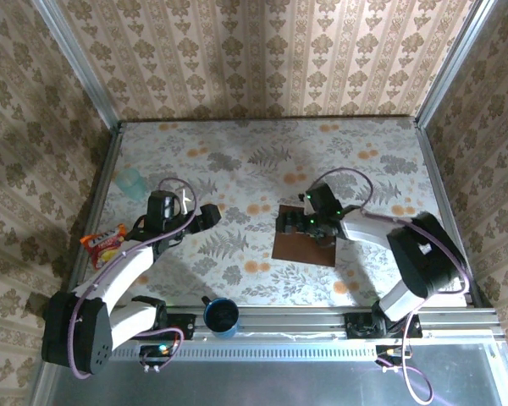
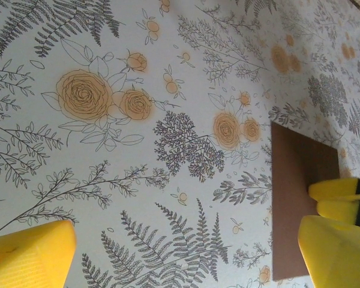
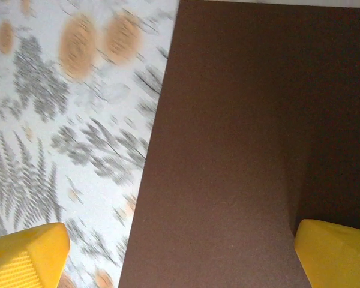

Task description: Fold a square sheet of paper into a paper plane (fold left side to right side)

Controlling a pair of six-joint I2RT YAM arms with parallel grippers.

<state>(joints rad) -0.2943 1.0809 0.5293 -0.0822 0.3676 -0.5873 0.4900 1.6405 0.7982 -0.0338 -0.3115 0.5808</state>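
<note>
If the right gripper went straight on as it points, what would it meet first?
Most likely the square sheet of paper: the open right gripper points down across its edge, one finger over paper, the other over table. Height is unclear.

From above, the right gripper (image 1: 286,225) hides the upper right corner of the square sheet of paper (image 1: 309,249); the print on the orange snack packet (image 1: 102,243) at far left is too small to read. In the right wrist view the sheet runs off the right and bottom edges, and the flowered table cover (image 3: 66,120) at left is blurred.
</note>
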